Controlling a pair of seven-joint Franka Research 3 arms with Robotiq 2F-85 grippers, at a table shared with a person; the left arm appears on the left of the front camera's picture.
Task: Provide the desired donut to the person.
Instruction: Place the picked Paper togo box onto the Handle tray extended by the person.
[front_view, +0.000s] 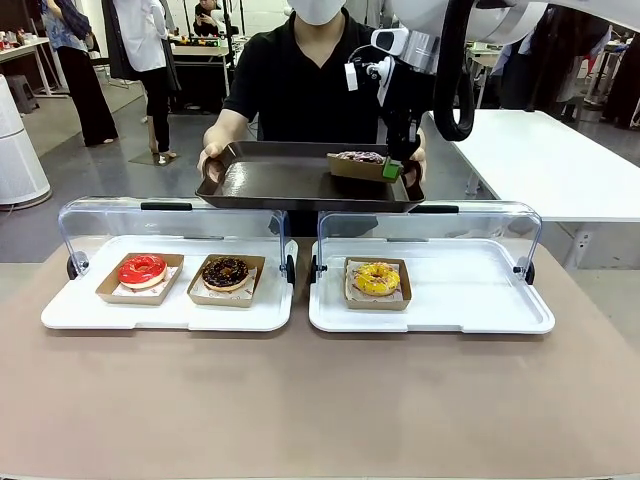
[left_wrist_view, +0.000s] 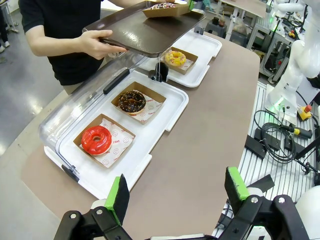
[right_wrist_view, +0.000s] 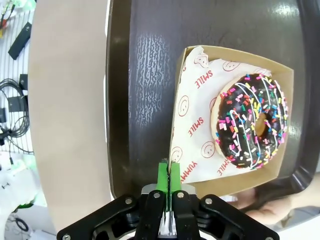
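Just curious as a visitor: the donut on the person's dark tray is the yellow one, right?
No. The donut in the cardboard box on the tray is chocolate with coloured sprinkles, as the right wrist view shows. The yellow donut lies in a white case.

From where I stood, the right arm (front_view: 455, 70) stretched in from about one o'clock in the front view. It bent over at the wrist (front_view: 400, 45), so the right gripper (front_view: 393, 170) pointed straight down toward six o'clock. Its green pads (right_wrist_view: 162, 176) stood almost together, nipping the edge of a cardboard tray (right_wrist_view: 240, 56). The left gripper (left_wrist_view: 177, 182) hung high, jaws spread wide, its fingers (left_wrist_view: 119, 197) at seven and five o'clock, holding nothing.
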